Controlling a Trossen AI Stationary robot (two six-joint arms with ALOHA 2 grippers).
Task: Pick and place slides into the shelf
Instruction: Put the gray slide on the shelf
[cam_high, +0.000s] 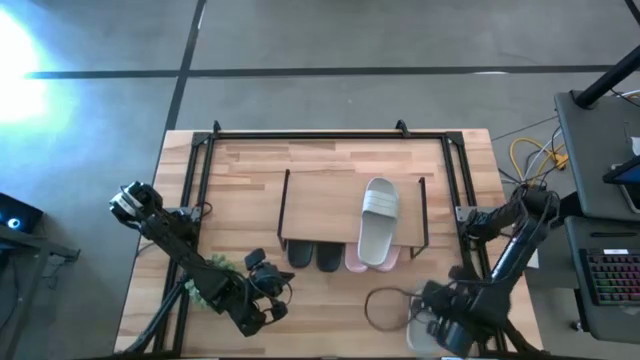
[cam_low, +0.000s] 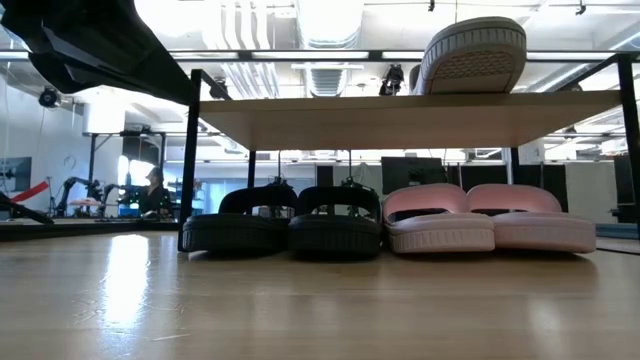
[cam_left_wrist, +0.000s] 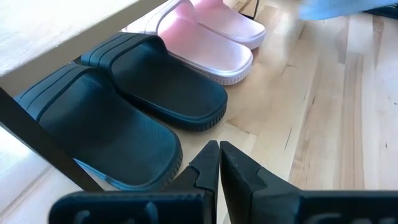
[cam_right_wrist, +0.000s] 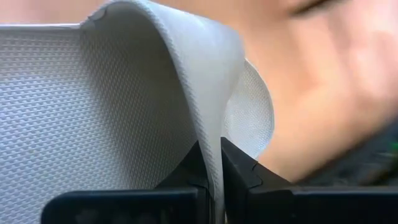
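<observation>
The shelf stands mid-table. One grey-beige slide lies on the shelf's top, its sole showing in the low view. Under the top, the black pair and the pink pair rest on the table side by side. My left gripper is shut and empty, hovering near the black slides on the table's near side. My right gripper is at the near right corner, shut on another pale slide. My right gripper pinches the pale slide's thin curved strap at its edge between the two fingers. The textured footbed fills much of the wrist view in front of the fingers. How the slide's sole sits cannot be seen.
A dark cable loop hangs over the table from my right gripper. A small green plant sits beside my left arm. Dark frame rails run along the table's far side. A desk with equipment stands to the right.
</observation>
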